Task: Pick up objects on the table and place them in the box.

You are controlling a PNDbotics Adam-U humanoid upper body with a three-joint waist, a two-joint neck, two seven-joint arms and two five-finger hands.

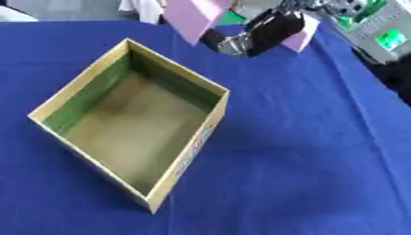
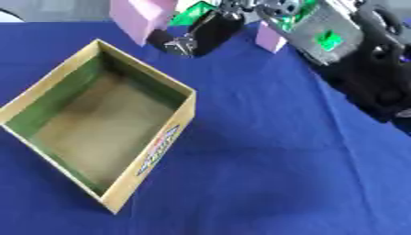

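Box: an open cardboard box (image 1: 132, 126) sits on the left half of the desk, turned so one corner points to the near side. Its inner walls look green and its floor tan, with nothing inside. A printed strip shows on its outer right wall.

Desk: covered with a blue cloth (image 1: 305, 151), bare on the whole right and near side.

Pink block: a large pink block (image 1: 195, 16) is at the far edge, just beyond the box's far corner and to the left of the hand. It is held in the hand, clear of the desk.

Right hand: the black right hand (image 1: 261, 32) comes in from the far right and hangs above the far part of the desk, beyond the box. Its fingers are closed on the large pink block.

Small pink block: a second pink piece (image 2: 269, 41) shows just right of the hand at the far edge.

Arm: the grey and black arm (image 2: 337, 39) with green patches fills the far right corner.
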